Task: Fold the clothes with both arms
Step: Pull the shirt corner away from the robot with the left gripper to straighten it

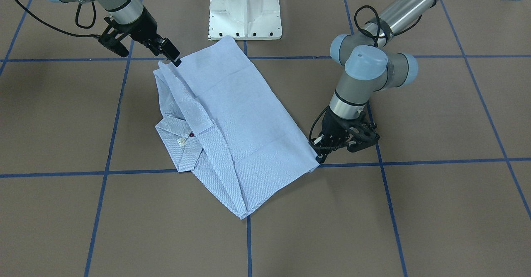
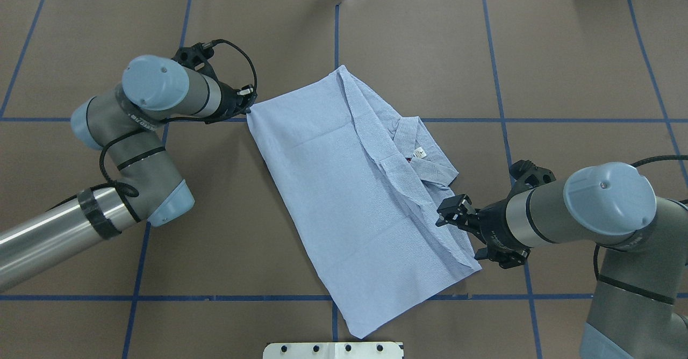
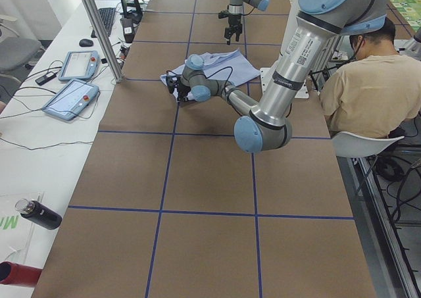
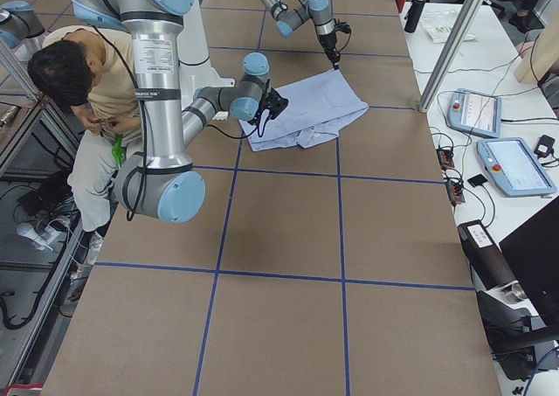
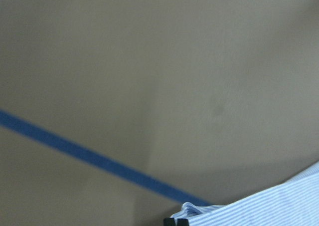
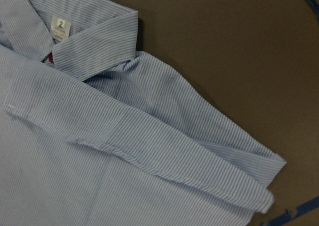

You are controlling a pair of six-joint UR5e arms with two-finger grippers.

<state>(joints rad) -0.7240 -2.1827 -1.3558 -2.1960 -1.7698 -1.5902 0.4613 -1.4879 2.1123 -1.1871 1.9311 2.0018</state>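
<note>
The light blue-and-white striped shirt (image 1: 240,115) lies folded into a long slanted rectangle on the brown table (image 2: 564,52). Its collar and white neck label (image 2: 420,153) face up. The shirt also shows in the overhead view (image 2: 344,198). My left gripper (image 2: 248,110) sits low at the shirt's far-left corner. In the left wrist view its tips (image 5: 176,220) are closed on the cloth's edge (image 5: 279,206). My right gripper (image 2: 444,215) hovers open over the folded sleeve edge beside the collar. In the right wrist view the shirt (image 6: 124,151) and its label (image 6: 61,26) fill the frame, with no fingers showing.
The white pedestal base (image 1: 244,15) stands just behind the shirt's near corner. Blue tape lines (image 2: 500,120) grid the table. A seated person (image 3: 368,94) is beside the robot. Teach pendants (image 3: 72,97) and a bottle (image 3: 36,214) lie on the side bench.
</note>
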